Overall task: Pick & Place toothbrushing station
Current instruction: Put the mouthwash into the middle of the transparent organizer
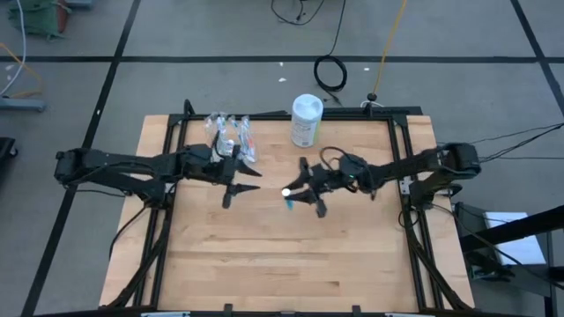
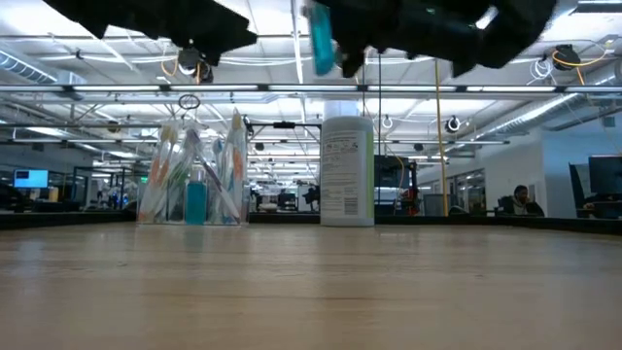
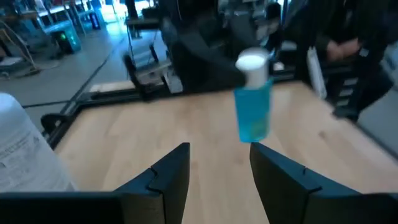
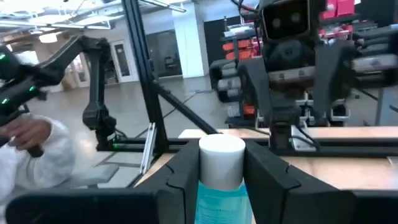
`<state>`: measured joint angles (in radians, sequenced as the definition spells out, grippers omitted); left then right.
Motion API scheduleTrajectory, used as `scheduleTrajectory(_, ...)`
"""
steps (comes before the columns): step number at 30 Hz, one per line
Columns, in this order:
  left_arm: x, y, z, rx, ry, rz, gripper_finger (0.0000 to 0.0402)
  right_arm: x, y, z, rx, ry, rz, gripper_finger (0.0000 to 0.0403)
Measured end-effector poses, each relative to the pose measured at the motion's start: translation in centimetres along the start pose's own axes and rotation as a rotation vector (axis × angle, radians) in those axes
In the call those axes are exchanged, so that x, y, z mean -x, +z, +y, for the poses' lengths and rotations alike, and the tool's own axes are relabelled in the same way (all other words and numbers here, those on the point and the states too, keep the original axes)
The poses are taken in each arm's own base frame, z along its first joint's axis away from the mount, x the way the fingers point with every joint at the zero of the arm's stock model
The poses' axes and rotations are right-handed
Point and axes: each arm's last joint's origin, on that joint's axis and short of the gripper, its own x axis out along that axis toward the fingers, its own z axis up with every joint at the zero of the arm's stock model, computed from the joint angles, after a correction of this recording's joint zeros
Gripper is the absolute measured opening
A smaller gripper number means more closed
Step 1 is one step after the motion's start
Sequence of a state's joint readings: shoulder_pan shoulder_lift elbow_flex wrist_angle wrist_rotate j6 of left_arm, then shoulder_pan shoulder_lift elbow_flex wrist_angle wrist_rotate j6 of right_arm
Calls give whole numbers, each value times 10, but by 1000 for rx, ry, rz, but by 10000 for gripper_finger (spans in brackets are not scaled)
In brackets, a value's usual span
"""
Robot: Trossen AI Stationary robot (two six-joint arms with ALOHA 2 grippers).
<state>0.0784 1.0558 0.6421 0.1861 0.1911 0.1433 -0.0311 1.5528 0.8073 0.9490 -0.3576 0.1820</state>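
Two arms meet over the middle of the table (image 1: 282, 264), and from my seat the whole move turns on the gap between them. My right gripper (image 1: 300, 192) carries a small teal tube (image 1: 288, 198) in the air, well clear of the wood. My left gripper (image 1: 240, 185) hangs just across from it, pointing toward it, with a short stretch of bare table between the two.

From the left wrist view the tube (image 3: 254, 106) hangs straight ahead of the left fingers (image 3: 165, 180), a little beyond their tips and slightly toward one side, not between them. Its long axis stands close to upright, white cap up and teal body down. The left fingers are parted with nothing in them, and the gap looks to me about wide enough to take the tube's body.

The right gripper (image 4: 214, 165) has its fingers closed on the tube just under the cap (image 4: 221, 152), one finger on each side, as the right wrist view shows. I judge this to be either a hand-over or a carry to the cup.

That clear cup (image 1: 231, 141), with the toothbrushes (image 2: 180, 170) standing in it, sits near the table's far edge, close beside the left arm and well away from the tube. A tall white canister (image 1: 305, 121) stands further along the same edge, nearer the right arm, apart from both grippers.
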Motion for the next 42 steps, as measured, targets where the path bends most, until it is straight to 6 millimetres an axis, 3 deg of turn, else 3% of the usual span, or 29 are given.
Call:
scheduleTrajectory(4,-13,-13,4,-43,10,61,175,-24,11,-11,3,77,19,92)
scheduleTrajectory(9,-25,-20,4,-14,2,83,175,-38,26,-18,5,131,60,96)
scheduleTrajectory(15,-33,-22,-1,-98,-24,58,175,-39,23,-17,40,129,101,101)
scheduleTrajectory(22,-36,-9,-10,-177,-239,-124,175,-39,23,-16,27,132,94,98)
scheduleTrajectory(28,-35,-1,-11,-208,-291,-223,175,-40,22,-11,62,174,88,99)
scheduleTrajectory(34,-43,-5,-12,-206,-378,-258,175,-44,22,-4,122,200,58,98)
scheduleTrajectory(42,-54,-4,-2,-134,-345,-269,175,-47,21,5,123,225,55,98)
